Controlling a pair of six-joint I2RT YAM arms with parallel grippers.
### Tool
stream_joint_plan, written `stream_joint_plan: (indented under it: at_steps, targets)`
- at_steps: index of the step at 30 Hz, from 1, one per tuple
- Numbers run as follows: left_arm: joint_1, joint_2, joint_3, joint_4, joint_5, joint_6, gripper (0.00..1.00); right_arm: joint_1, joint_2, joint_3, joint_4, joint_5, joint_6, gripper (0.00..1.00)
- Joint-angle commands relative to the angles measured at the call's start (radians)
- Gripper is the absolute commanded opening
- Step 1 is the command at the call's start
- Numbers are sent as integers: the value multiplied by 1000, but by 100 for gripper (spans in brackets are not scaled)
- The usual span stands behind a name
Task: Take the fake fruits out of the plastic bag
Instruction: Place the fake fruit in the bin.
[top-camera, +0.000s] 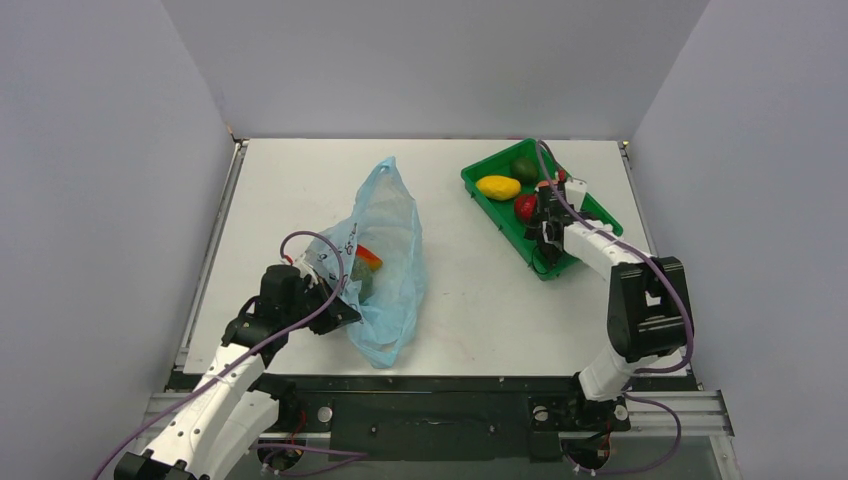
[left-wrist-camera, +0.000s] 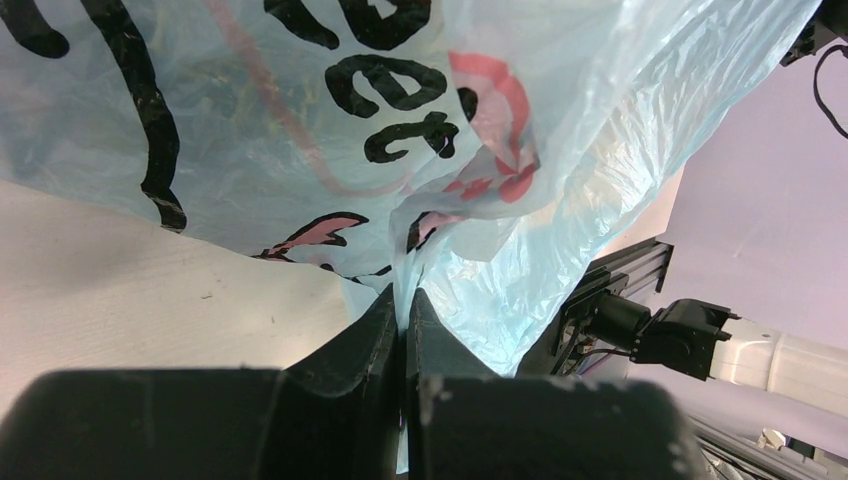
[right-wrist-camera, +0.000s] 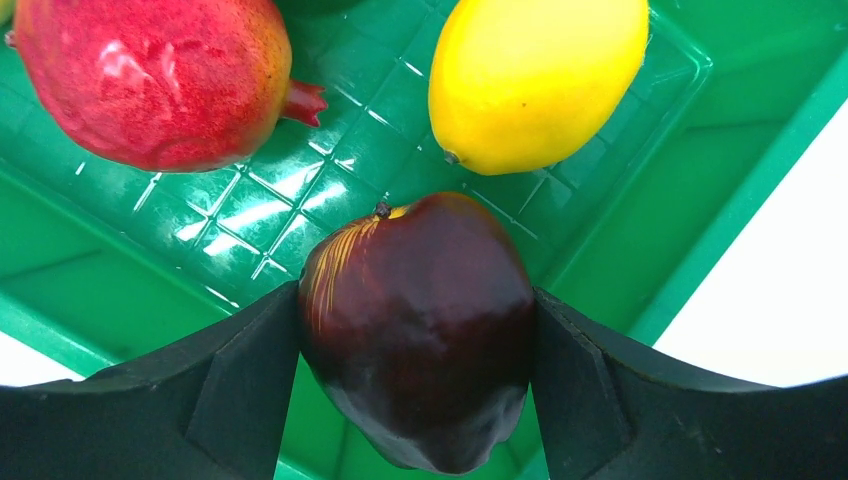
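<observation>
The light-blue plastic bag (top-camera: 388, 262) lies mid-table, its top pointing away from me. My left gripper (top-camera: 336, 306) is shut on a fold of the bag's near left edge; the left wrist view shows the film pinched between the closed fingers (left-wrist-camera: 403, 300). A red-orange fruit (top-camera: 368, 258) shows through the bag, with a darker shape below it. My right gripper (top-camera: 545, 222) is over the green tray (top-camera: 575, 262) and is shut on the dark purple-brown fruit (right-wrist-camera: 420, 320), both fingers pressing its sides just above the tray floor.
The green tray (right-wrist-camera: 700, 180) at the back right holds a yellow fruit (top-camera: 498, 187), a dark green fruit (top-camera: 524, 168) and a red fruit (top-camera: 525, 207). In the right wrist view the red fruit (right-wrist-camera: 150, 80) and a yellow fruit (right-wrist-camera: 535, 75) lie just ahead of the fingers.
</observation>
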Motion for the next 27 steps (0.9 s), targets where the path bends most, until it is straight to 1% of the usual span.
stream_joint_plan:
  at_steps: [1,2,5,6,9,12,13,14,16,24,27]
  targets:
    - [-5,-12,52,3,-3,17,0,-9,21,40,14,32,-6,18]
    - [-5,-13,53,3,-5,17,0,-10,27,41,16,35,-8,22]
    - [-6,-21,54,-1,-9,18,0,-12,43,46,16,39,-8,28]
    - [-5,-23,54,-2,-10,17,0,-12,48,48,17,39,-8,32]
    - [-6,-35,52,-4,-13,15,0,-14,61,55,13,34,-7,39]
    - [-5,-35,51,-5,-10,14,0,-14,63,51,9,31,-7,53]
    - [-5,-34,51,-5,-10,15,0,-14,62,49,11,31,-7,56]
    - [-5,-35,50,-5,-10,15,0,-15,59,48,10,29,-7,62]
    - [-5,-35,49,-6,-10,16,0,-14,55,45,10,27,-8,68]
    - [-5,-38,50,-7,-7,17,0,-13,12,10,41,1,-21,81]
    - [-5,-39,49,-7,-6,18,0,-9,-13,-15,53,18,-26,84]
